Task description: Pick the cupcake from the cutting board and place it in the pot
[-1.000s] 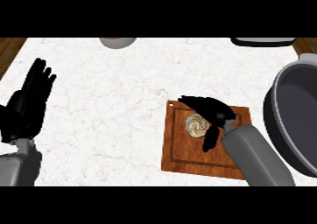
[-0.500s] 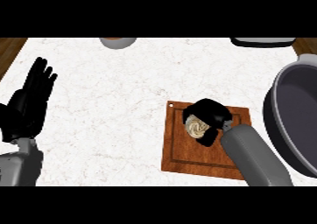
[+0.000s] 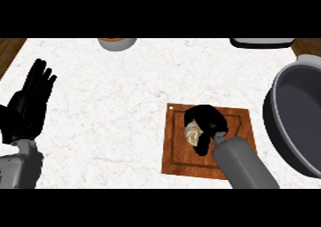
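Observation:
On the brown wooden cutting board (image 3: 179,157) right of centre sits the cupcake (image 3: 192,132), pale and swirled, mostly covered by my right hand (image 3: 206,120). That hand curls over the cupcake from above, thumb on its near side. The big dark pot (image 3: 295,119) stands at the right edge, just right of the board. My left hand (image 3: 29,106) rests open at the left, fingers up, far from the board.
A small bowl (image 3: 116,43) with an orange inside stands at the counter's far edge. A dark object (image 3: 261,42) shows at the far right. Brown wood borders the white marble counter at the far left corner (image 3: 6,51).
My right hand has come down onto the cupcake and curled its fingers round it, hiding most of it. The left hand has stayed still.

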Controlling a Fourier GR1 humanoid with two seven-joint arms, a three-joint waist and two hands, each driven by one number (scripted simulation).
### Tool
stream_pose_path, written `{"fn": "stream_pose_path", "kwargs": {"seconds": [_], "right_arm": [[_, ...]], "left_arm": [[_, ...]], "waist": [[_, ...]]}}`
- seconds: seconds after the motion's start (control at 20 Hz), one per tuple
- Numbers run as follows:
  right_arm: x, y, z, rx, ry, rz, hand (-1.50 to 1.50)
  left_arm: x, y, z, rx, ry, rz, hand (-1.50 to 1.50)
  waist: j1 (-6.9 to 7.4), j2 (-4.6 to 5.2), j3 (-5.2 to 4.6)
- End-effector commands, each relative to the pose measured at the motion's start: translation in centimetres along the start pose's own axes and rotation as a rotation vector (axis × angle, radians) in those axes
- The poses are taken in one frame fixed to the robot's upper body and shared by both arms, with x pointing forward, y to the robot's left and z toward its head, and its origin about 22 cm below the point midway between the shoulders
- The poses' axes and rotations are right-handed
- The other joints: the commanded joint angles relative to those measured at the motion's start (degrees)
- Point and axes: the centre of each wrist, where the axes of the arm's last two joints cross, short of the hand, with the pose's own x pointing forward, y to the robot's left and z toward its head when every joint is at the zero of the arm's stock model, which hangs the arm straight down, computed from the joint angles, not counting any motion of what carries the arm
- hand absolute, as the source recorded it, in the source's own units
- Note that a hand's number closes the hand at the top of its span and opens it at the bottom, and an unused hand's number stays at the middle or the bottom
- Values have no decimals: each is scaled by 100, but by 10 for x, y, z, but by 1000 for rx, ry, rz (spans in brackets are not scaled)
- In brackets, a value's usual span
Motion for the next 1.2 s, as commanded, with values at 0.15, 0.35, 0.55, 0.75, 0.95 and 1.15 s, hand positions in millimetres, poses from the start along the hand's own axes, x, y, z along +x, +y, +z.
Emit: {"fn": "stream_pose_path", "kwargs": {"seconds": [0.15,0.35,0.55,0.75,0.95,1.15], "right_arm": [[66,12,32,-166,234,-162,150],[92,1,55,-394,247,-228,150],[112,-36,81,-702,274,-282,150],[99,-72,108,-940,323,-243,150],[103,-77,138,-1095,380,-276,150],[75,-110,166,-1147,445,-254,150]], "left_arm": [[-8,-4,3,-4,-10,-8,0],[3,6,-1,-6,3,-11,0],[-5,13,7,8,9,-1,0],[-12,3,5,19,7,-10,0],[-9,8,11,4,16,8,0],[-11,-5,10,-6,12,8,0]], "waist": [[62,45,33],[29,38,35],[-71,-17,26],[-151,23,29],[-62,33,32],[-27,60,36]]}}
